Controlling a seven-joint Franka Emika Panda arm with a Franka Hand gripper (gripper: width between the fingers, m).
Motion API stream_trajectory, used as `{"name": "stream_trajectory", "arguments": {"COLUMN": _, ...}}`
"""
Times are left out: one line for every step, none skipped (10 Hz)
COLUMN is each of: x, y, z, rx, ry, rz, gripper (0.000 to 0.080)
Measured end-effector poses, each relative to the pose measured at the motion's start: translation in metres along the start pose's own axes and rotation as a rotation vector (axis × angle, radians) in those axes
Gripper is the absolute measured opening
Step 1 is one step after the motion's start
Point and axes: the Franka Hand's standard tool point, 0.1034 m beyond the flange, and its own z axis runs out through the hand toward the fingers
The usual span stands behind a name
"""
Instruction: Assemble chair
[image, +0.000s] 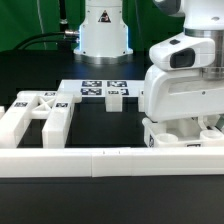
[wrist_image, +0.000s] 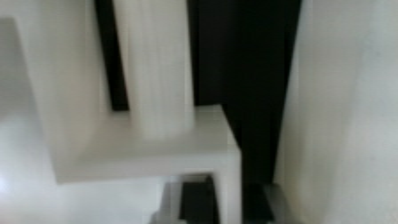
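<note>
The chair is in loose white pieces. The X-braced frame (image: 40, 115) lies at the exterior view's left, behind the border wall. More white chair pieces (image: 185, 135) sit low at the exterior view's right. My gripper (image: 185, 124) is down among them under the big white hand, and its fingertips are hidden there. The wrist view is very close and blurred. It shows a white post (wrist_image: 157, 70) rising from a white slab (wrist_image: 143, 150), and another white face (wrist_image: 347, 100) beside them across a dark gap. I cannot make out the jaws.
The long low white border wall (image: 100, 160) runs across the front. The marker board (image: 100, 90) lies flat on the black table at the middle back. The robot's base (image: 103, 30) stands behind it.
</note>
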Motion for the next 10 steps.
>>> {"name": "stream_trajectory", "arguments": {"x": 0.000, "y": 0.000, "z": 0.000, "rx": 0.000, "ry": 0.000, "rz": 0.000, "gripper": 0.0030}}
{"name": "stream_trajectory", "arguments": {"x": 0.000, "y": 0.000, "z": -0.001, "rx": 0.000, "ry": 0.001, "rz": -0.002, "gripper": 0.0030}}
{"name": "stream_trajectory", "arguments": {"x": 0.002, "y": 0.006, "z": -0.003, "rx": -0.006, "ry": 0.003, "rz": 0.004, "gripper": 0.0152}}
{"name": "stream_trajectory", "arguments": {"x": 0.002, "y": 0.011, "z": -0.008, "rx": -0.012, "ry": -0.002, "rz": 0.009, "gripper": 0.0152}}
{"name": "stream_trajectory", "arguments": {"x": 0.003, "y": 0.014, "z": -0.016, "rx": -0.016, "ry": -0.003, "rz": 0.011, "gripper": 0.0301}}
{"name": "stream_trajectory", "arguments": {"x": 0.003, "y": 0.014, "z": -0.025, "rx": -0.018, "ry": 0.004, "rz": 0.009, "gripper": 0.0478}}
{"name": "stream_trajectory", "arguments": {"x": 0.001, "y": 0.014, "z": -0.033, "rx": -0.017, "ry": 0.009, "rz": -0.007, "gripper": 0.0478}}
{"name": "stream_trajectory", "arguments": {"x": -0.002, "y": 0.019, "z": -0.046, "rx": -0.019, "ry": 0.017, "rz": -0.028, "gripper": 0.0616}}
{"name": "stream_trajectory", "arguments": {"x": -0.014, "y": 0.028, "z": -0.058, "rx": -0.018, "ry": 0.014, "rz": -0.049, "gripper": 0.0639}}
{"name": "stream_trajectory", "arguments": {"x": -0.028, "y": 0.036, "z": -0.063, "rx": -0.022, "ry": 0.015, "rz": -0.045, "gripper": 0.0639}}
